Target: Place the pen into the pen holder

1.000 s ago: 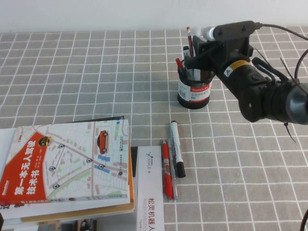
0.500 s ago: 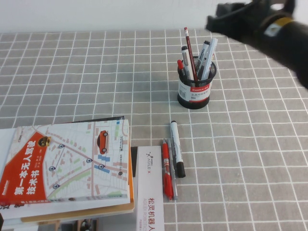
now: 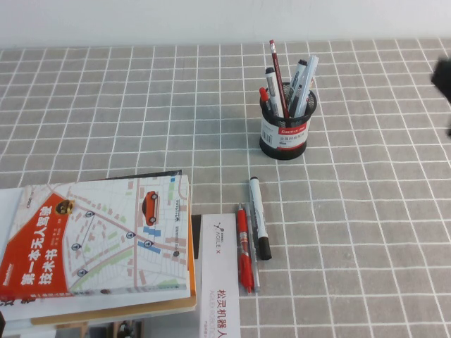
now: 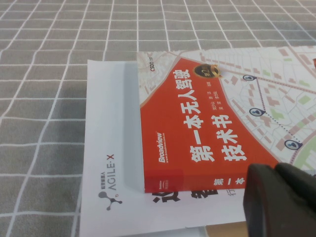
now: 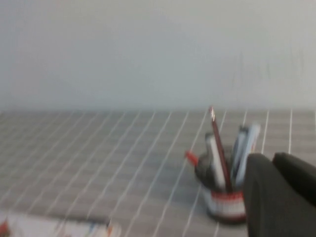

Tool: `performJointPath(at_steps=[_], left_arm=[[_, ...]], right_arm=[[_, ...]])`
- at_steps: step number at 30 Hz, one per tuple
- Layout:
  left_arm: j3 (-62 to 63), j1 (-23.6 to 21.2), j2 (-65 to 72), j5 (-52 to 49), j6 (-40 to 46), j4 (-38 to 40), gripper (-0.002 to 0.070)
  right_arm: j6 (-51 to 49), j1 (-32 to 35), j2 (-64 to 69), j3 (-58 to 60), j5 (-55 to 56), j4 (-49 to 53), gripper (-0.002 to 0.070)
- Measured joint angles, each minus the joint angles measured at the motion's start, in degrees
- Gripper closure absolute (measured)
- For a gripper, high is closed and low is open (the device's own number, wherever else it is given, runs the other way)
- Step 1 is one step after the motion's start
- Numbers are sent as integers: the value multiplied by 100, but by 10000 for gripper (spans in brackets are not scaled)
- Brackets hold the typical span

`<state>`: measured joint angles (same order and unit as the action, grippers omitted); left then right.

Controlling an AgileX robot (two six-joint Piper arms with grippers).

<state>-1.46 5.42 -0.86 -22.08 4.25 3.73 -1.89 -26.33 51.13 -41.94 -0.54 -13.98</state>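
Observation:
The pen holder [image 3: 285, 132], a black mesh cup with a white label and red band, stands at the back centre-right. The pale white-grey pen [image 3: 309, 83] stands in it, leaning right, among a red pencil and other pens. My right gripper [image 5: 269, 163] is shut and empty, off to the holder's right, and the holder [image 5: 224, 201] shows beside its fingers. In the high view only a dark blur of the right arm [image 3: 442, 79] shows at the right edge. My left gripper [image 4: 273, 172] is shut and empty, hovering in front of the red book [image 4: 197, 133].
A black-capped white marker [image 3: 259, 217], a red pen [image 3: 244, 248] and a thin grey pen lie side by side in front of the holder. The map-covered book [image 3: 99, 239] and a white booklet [image 3: 220, 282] lie at the front left.
My right arm has pulled up and away to the right, from over the holder to the frame's edge. The pale pen has stayed in the holder. The left arm has not moved.

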Motion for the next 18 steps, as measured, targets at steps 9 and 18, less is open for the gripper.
performJointPath(at_steps=[9,18], left_arm=[[0,0,0,0,0,0,678],[0,0,0,0,0,0,678]], right_arm=[[0,0,-1135,157,-3020,0,688],[0,0,-1412,170,-4912,1146,688]])
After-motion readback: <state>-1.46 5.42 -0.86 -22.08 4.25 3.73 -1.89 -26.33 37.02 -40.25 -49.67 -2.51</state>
